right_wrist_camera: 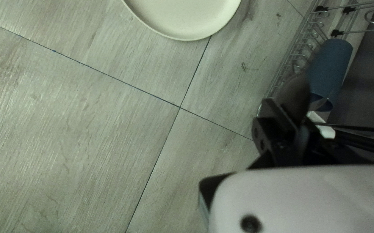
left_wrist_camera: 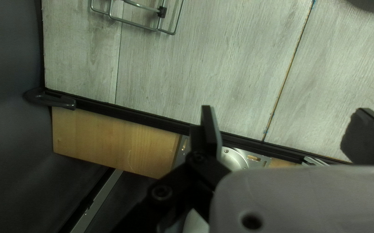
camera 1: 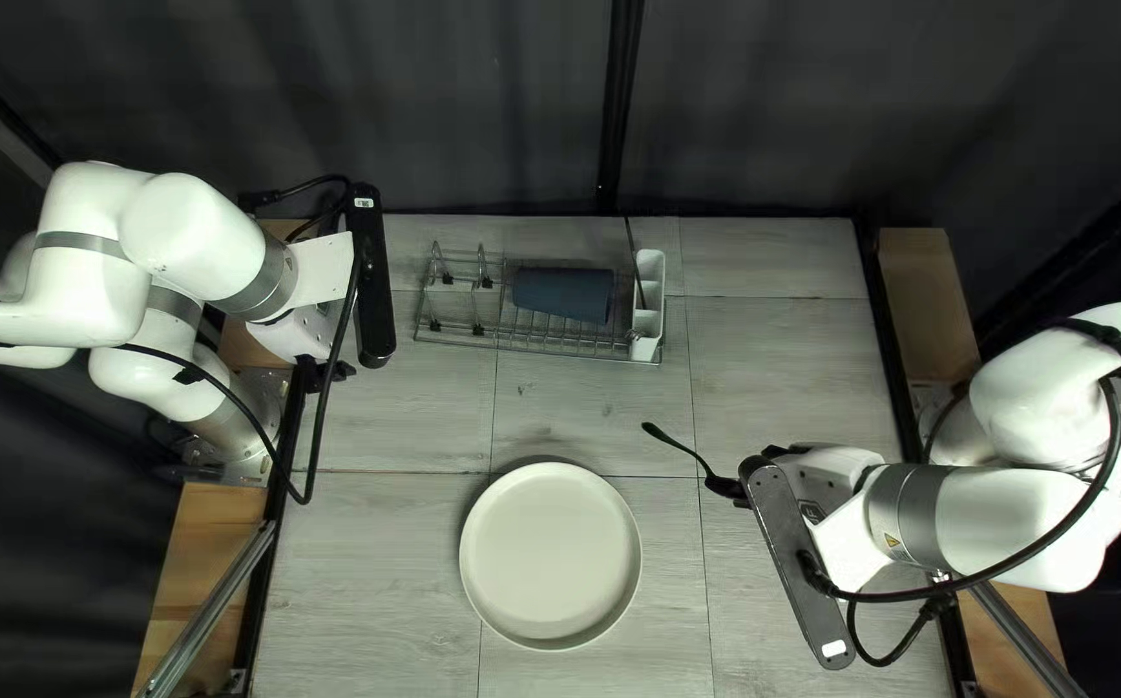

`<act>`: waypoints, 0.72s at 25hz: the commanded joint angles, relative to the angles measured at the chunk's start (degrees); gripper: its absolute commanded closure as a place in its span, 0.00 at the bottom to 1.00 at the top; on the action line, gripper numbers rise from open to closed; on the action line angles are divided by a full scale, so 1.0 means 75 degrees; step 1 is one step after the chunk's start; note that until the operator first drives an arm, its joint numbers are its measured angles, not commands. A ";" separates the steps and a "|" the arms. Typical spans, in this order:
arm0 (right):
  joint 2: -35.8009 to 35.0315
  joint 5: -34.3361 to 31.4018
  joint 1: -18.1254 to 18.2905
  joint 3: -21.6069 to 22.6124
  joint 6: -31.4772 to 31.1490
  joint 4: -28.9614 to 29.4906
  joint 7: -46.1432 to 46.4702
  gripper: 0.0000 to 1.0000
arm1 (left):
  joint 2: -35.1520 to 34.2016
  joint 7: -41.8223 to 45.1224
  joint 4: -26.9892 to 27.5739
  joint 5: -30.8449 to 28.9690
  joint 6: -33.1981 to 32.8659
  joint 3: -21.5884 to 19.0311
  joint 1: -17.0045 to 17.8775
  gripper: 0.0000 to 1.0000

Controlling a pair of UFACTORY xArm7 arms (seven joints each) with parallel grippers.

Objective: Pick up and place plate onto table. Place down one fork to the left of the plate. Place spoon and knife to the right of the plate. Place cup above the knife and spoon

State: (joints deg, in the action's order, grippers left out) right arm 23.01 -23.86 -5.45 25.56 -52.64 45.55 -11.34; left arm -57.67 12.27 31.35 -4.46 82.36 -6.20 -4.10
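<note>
Right pincer (camera 1: 724,490) clamped on dark utensil (camera 1: 674,442), beyond and right of the plate (camera 1: 550,556) in top left view. Long axis slants past plate's far side; likely needs squaring before setdown right of plate.

I can pass between plate (camera 1: 550,556) and dish rack (camera 1: 534,350); its wires, blue cup (camera 1: 563,294) and white cutlery caddy (camera 1: 644,349) block the far side.

Plate (right_wrist_camera: 187,17) — partial in both wrist views
</note>
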 commanded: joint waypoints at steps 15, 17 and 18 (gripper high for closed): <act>-0.2773 -0.2476 0.0119 0.0248 0.2375 0.0631 0.0869 1.00 | 0.0000 0.0000 0.0000 0.0000 0.0000 0.0000 0.0000 0.00; -0.2773 -0.2476 0.0119 0.0248 0.2375 0.0631 0.0869 1.00 | 0.0000 0.0000 0.0000 0.0000 0.0000 0.0000 0.0000 0.00; -0.2890 -0.2742 0.0109 0.0276 0.2349 0.0606 0.0681 1.00 | 0.0000 0.0000 0.0000 0.0000 0.0000 0.0000 0.0000 0.00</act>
State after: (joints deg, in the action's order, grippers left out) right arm 2.23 -42.41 -4.56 27.43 -34.84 50.28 -4.82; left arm -57.67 12.27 31.35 -4.46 82.36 -6.20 -4.10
